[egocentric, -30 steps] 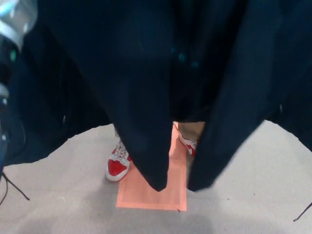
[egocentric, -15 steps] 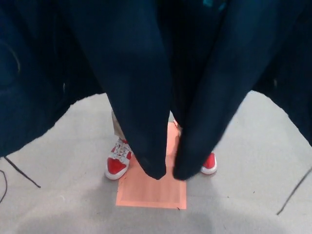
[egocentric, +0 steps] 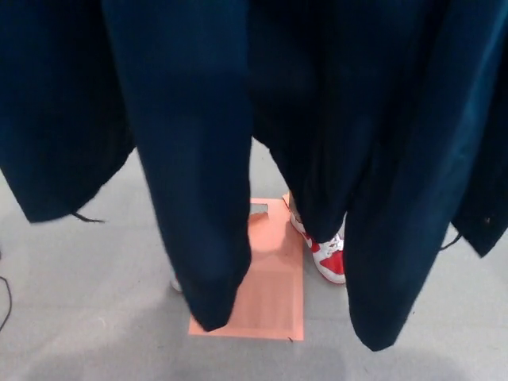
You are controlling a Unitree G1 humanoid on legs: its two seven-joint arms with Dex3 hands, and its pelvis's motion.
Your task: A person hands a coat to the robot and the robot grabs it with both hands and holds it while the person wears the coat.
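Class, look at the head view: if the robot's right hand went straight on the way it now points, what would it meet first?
That cannot be settled: neither hand shows. The dark navy coat fills the view, hanging over a person's red-and-white sneaker and an orange floor mat.

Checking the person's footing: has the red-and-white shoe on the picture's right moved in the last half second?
No: the red-and-white shoe stays beside the orange floor mat's right edge.

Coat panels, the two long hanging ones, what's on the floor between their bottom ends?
In the head view, between the left panel and the right panel lie an orange floor mat and a red-and-white sneaker at its right edge.
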